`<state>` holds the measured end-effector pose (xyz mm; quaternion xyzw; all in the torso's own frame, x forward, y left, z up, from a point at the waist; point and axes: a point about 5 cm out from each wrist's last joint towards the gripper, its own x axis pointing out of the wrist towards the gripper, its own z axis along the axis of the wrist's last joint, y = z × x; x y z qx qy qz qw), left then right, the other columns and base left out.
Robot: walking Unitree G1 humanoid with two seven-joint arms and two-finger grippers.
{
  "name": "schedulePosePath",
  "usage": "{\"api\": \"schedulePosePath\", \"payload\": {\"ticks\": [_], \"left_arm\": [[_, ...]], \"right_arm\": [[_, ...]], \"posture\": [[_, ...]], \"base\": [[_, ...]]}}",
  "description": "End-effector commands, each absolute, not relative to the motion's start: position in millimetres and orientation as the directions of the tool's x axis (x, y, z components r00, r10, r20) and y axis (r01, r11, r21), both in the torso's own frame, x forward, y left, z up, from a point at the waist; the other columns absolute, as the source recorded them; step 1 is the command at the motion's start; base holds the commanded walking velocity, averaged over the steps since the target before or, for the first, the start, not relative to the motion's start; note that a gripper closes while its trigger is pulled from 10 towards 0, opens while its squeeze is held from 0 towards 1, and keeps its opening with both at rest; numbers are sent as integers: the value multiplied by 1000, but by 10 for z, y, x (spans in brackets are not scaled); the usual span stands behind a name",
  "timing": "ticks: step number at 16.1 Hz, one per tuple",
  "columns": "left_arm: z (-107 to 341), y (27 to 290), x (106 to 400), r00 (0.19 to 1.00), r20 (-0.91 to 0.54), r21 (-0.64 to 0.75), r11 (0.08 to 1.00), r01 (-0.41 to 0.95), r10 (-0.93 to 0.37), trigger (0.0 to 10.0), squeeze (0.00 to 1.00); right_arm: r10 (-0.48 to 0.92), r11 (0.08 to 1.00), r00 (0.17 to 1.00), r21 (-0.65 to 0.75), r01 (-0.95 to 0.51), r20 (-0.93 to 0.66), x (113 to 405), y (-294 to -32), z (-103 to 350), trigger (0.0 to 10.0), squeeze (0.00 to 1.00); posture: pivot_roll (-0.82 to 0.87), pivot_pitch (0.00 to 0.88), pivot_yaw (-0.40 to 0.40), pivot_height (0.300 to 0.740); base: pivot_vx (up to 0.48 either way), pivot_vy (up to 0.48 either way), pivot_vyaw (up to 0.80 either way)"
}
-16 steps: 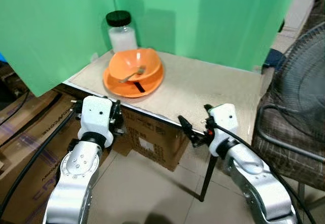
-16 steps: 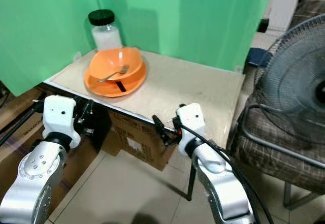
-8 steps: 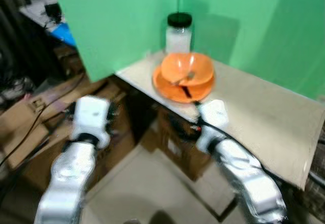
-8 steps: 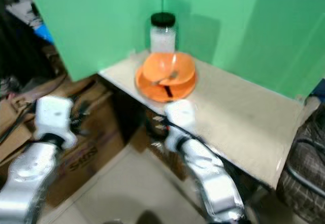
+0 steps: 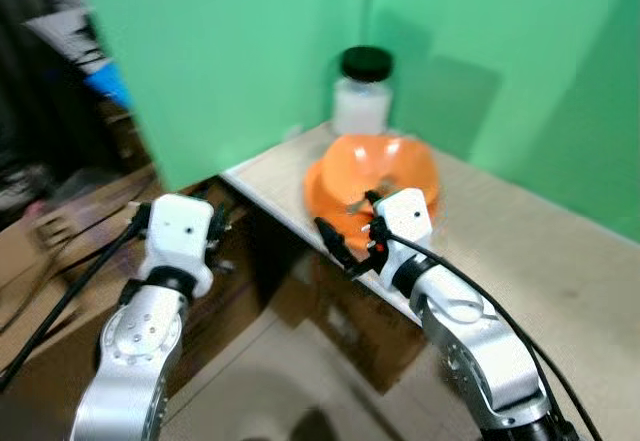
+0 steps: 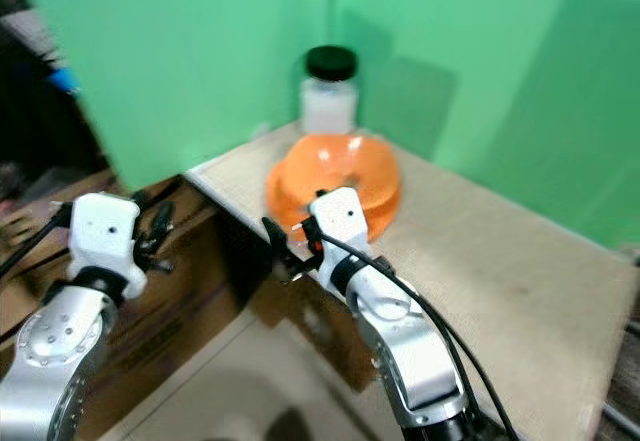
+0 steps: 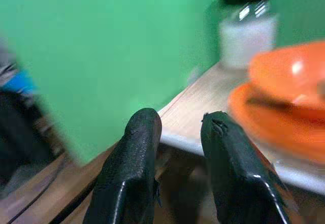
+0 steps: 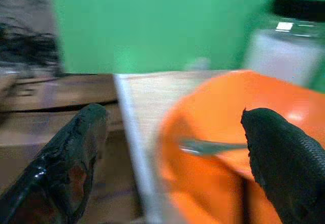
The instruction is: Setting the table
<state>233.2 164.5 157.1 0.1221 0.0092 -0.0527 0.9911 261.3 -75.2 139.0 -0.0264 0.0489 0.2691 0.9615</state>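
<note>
An orange bowl [image 5: 390, 161] sits in an orange plate [image 5: 322, 197] near the table's left corner, and a metal fork [image 8: 208, 145] lies in the bowl. Behind them stands a clear jar [image 5: 362, 94] with a black lid. My right gripper [image 5: 345, 248] is open at the table's front edge, just before the plate's rim, touching nothing. In the right wrist view its fingers [image 8: 66, 168] are spread wide, with the bowl [image 8: 228, 127] ahead. My left gripper [image 6: 157, 233] hangs left of the table, higher than its top. Its fingers [image 7: 134, 173] hold only a narrow gap.
The beige table [image 5: 540, 251] stretches away to the right. Green screens [image 5: 230, 51] stand behind it and along its left side. Cardboard boxes [image 5: 60, 261] and black cables lie on the floor at the left and under the table.
The camera has swung and the whole scene has shifted. My right gripper has risen a little and moved left along the table's front edge towards the plate.
</note>
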Motion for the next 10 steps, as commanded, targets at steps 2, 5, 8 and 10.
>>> {"api": "schedulePosePath", "payload": {"ticks": [2, 5, 8, 10], "left_arm": [[1548, 1622, 2311, 990, -45, 234, 962, 141, -134, 10000, 63], [1525, 1620, 2296, 980, -67, 249, 948, 200, -189, 10000, 0], [1548, 1612, 2290, 956, -69, 254, 922, 293, -285, 10000, 0], [1515, 1602, 2212, 893, -123, 230, 863, 450, -433, 10000, 0]], "right_arm": [[461, 883, 875, -23, -470, -148, 2750, -779, 1437, 10000, 0], [486, 873, 863, 43, -485, -137, 2915, -742, 1618, 10000, 1000], [443, 895, 881, 33, -444, -166, 3131, -759, 1734, 10000, 1000], [412, 909, 886, 32, -415, -214, 3289, -717, 1858, 10000, 1000]], "posture": [[104, 0, -5, 740], [115, 0, -29, 740], [104, 0, -22, 740], [94, 0, -14, 740]], "base": [[321, 0, 0], [0, 0, 0], [0, 0, 0], [0, 0, 0]]}}
